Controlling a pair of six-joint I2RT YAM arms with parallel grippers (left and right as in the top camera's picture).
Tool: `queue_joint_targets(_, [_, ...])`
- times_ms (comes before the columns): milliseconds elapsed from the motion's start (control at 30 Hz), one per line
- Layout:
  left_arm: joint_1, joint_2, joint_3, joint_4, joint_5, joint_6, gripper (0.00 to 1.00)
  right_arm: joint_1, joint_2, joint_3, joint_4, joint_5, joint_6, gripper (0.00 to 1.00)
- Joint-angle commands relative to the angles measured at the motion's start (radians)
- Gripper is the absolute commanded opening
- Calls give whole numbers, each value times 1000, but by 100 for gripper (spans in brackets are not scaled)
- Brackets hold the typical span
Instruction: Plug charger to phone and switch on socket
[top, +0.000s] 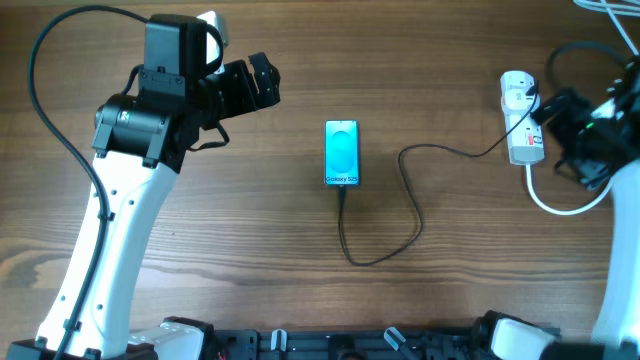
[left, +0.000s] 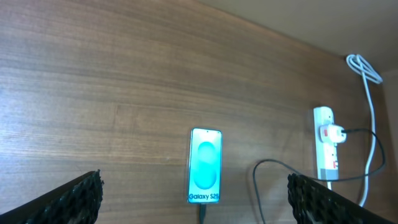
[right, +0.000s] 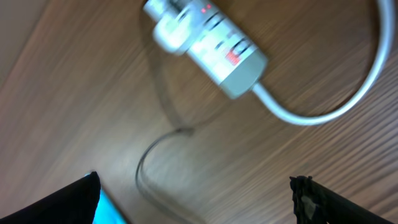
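Observation:
The phone (top: 341, 153) lies flat mid-table, cyan screen up, "Galaxy S25" at its near end; it also shows in the left wrist view (left: 205, 166). The thin black charger cable (top: 408, 200) runs from the phone's near end, loops right and reaches the white socket strip (top: 521, 118) at the far right, where a white plug sits. The strip shows in the left wrist view (left: 326, 143) and, blurred, in the right wrist view (right: 208, 40). My left gripper (top: 262, 82) is open, up and left of the phone. My right gripper (top: 560, 115) is open, just right of the strip.
The strip's thick white cord (top: 555, 205) curves right from its near end and shows in the right wrist view (right: 336, 106). A white cable loop (left: 367, 71) lies at the far right edge. The left arm's body (top: 140, 130) stands over the table's left side.

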Motion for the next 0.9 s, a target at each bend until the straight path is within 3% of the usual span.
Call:
queue_joint_targets(0, [5,3,-4,1,-9,-2,100,140,-204,-148,45,-3,11,100])
queue_joint_targets(133, [5,3,-4,1,-9,-2,100,269,-469,-263,16,-12,16,100])
queue_joint_targets(233, [5,3,-4,1,-9,-2,100,272,-560,-270,-78,-34,23,99])
queue_joint_targets(700, [5,3,-4,1,-9,-2,100,276,-507,-283,-79,4,-64,100])
queue_joint_targets(867, [5,3,-4,1,-9,-2,100,365,-691,-465,158,1,-258,100])
